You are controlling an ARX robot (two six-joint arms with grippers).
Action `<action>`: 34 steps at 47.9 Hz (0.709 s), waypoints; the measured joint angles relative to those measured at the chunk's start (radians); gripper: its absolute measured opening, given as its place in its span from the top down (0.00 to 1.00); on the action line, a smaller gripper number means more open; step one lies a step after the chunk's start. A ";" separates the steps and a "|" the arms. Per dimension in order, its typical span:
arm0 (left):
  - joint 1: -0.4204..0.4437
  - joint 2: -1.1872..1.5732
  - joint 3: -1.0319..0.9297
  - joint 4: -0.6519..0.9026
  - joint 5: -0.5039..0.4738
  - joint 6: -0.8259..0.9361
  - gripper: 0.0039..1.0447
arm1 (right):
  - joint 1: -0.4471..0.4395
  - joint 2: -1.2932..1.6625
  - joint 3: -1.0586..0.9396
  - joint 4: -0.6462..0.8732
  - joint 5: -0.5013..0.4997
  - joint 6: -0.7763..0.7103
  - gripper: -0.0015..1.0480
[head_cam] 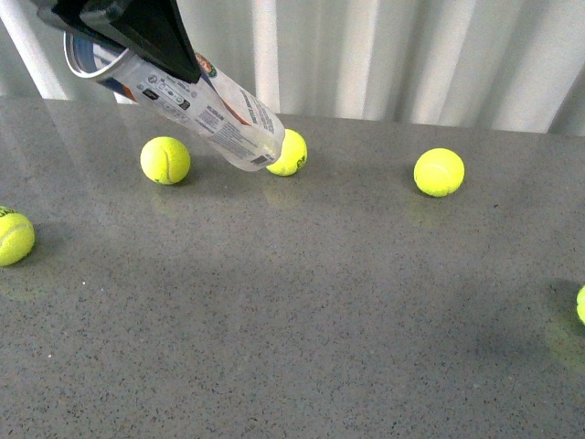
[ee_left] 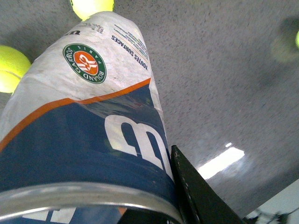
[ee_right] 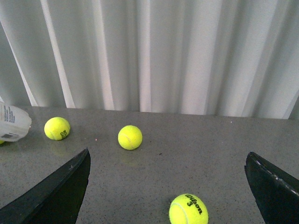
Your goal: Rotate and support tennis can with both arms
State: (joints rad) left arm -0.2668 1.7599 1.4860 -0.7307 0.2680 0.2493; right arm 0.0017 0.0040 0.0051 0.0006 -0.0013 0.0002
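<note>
The left gripper (head_cam: 146,37) is clamping its jaws on the tennis can (head_cam: 215,114) near its silvery rim. It is holding the can tilted over the worktop (head_cam: 320,320), closed end lowest, just beside a ball (head_cam: 291,153). The right gripper (ee_right: 167,158) is hanging well apart, jaws wide and empty, so two-armed support is looking undone. The can's clear end is showing nothing inside; other balls (head_cam: 165,160) are lying loose.

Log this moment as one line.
left gripper: shut on clear plastic tennis can; can: tilted, lower end near yellow-green tennis ball; right gripper: open, empty
</note>
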 joint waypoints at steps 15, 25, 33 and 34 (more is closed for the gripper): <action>-0.211 0.079 0.168 -0.320 -0.283 0.283 0.97 | 0.000 0.000 0.000 0.000 0.000 0.000 0.07; -0.258 0.172 0.195 -0.336 -0.344 0.324 0.97 | 0.000 0.000 0.000 0.000 0.000 0.000 0.07; -0.268 0.253 0.206 -0.329 -0.356 0.347 0.97 | 0.000 0.000 0.000 0.000 0.000 0.000 0.07; -0.268 0.260 0.206 -0.329 -0.355 0.350 0.97 | 0.000 0.000 0.000 0.000 0.000 0.000 0.07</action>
State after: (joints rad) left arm -0.5350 2.0197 1.6920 -1.0599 -0.0872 0.5991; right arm 0.0017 0.0040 0.0051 0.0006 -0.0013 0.0002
